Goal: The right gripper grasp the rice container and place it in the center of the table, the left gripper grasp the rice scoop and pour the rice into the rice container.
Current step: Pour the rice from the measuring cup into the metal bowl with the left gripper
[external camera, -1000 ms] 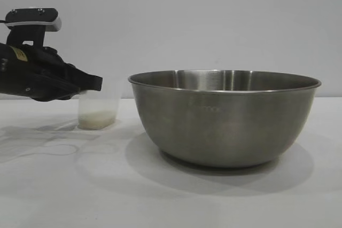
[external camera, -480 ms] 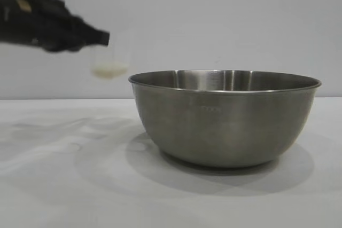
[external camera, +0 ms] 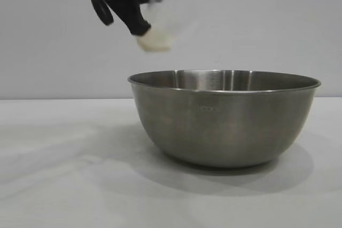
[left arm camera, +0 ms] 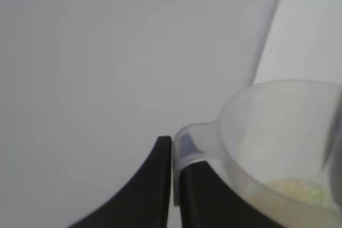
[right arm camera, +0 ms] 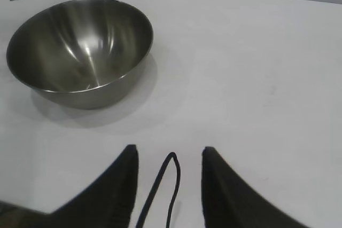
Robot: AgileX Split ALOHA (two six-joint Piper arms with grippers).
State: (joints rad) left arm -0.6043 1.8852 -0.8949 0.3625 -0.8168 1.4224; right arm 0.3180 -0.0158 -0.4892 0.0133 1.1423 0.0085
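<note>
Rice scoop (external camera: 157, 22) blurred, partly cropped.

Plain backdrop behind the scene

A pale grey wall (external camera: 256, 20), smooth and even in tone, fills the exterior view from 9 o'clock over 12 o'clock to 3 o'clock. Its lower edge runs level across the middle, where it meets the white surface (external camera: 53, 185). In the right wrist view the same wall shows only as a thin grey strip beyond the surface's far edge. It takes up most of the left wrist view.
</note>
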